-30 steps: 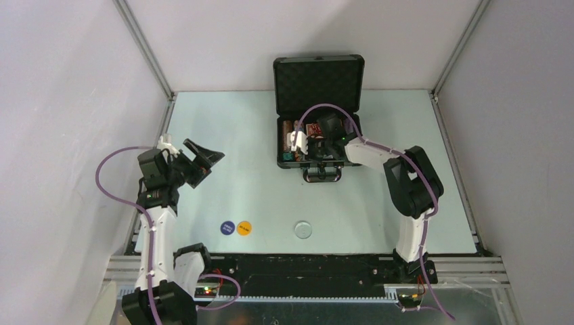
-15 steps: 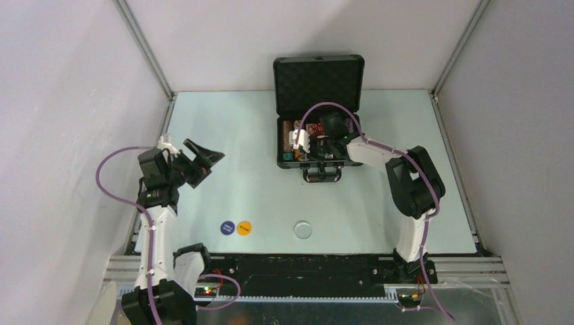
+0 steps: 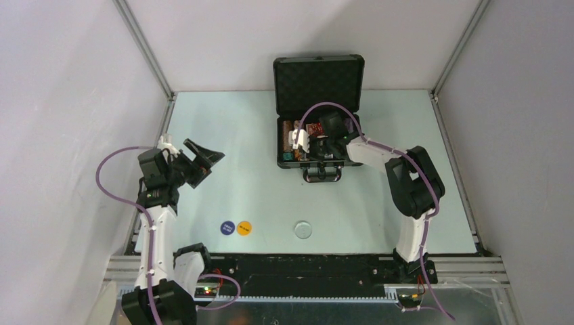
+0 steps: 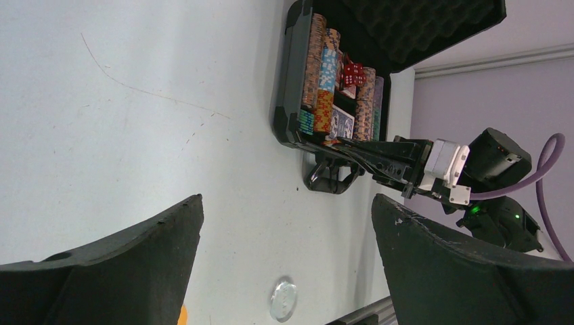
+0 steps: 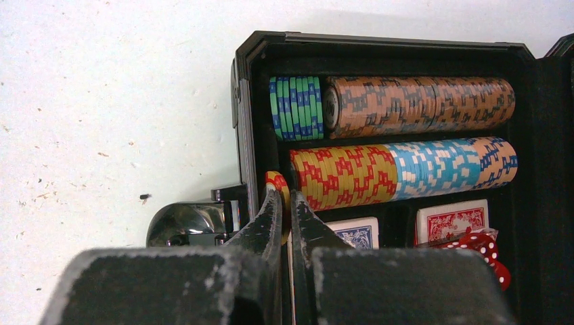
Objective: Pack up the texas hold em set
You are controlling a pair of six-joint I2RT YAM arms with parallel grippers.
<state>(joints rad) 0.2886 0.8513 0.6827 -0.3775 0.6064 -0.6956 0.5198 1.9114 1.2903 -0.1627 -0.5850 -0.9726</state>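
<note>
The black case (image 3: pixel 318 81) lies open at the back of the table, lid up, its foam showing. In its tray (image 5: pixel 247 101) I see rows of striped chips: green (image 5: pixel 296 107), brown (image 5: pixel 420 105), yellow-red (image 5: pixel 342 176) and light blue (image 5: pixel 433 169). Below them are a blue deck (image 5: pixel 352 231), a red deck (image 5: pixel 450 220) and red dice (image 5: pixel 484 247). My right gripper (image 5: pixel 285 193) is shut on a yellow-red chip (image 5: pixel 277 181), held on edge at the near-left end of the yellow-red row. My left gripper (image 3: pixel 203 159) hangs open and empty over the table's left side.
Three round buttons lie near the front edge: blue (image 3: pixel 228 227), orange (image 3: pixel 244 227) and a clear one (image 3: pixel 303 229). The case's chrome handle (image 5: pixel 193 223) sticks out toward me. Aluminium posts and walls bound the table at the back and sides.
The right gripper has edged very slightly toward the back of the case, still holding the chip. The left arm has not moved.
</note>
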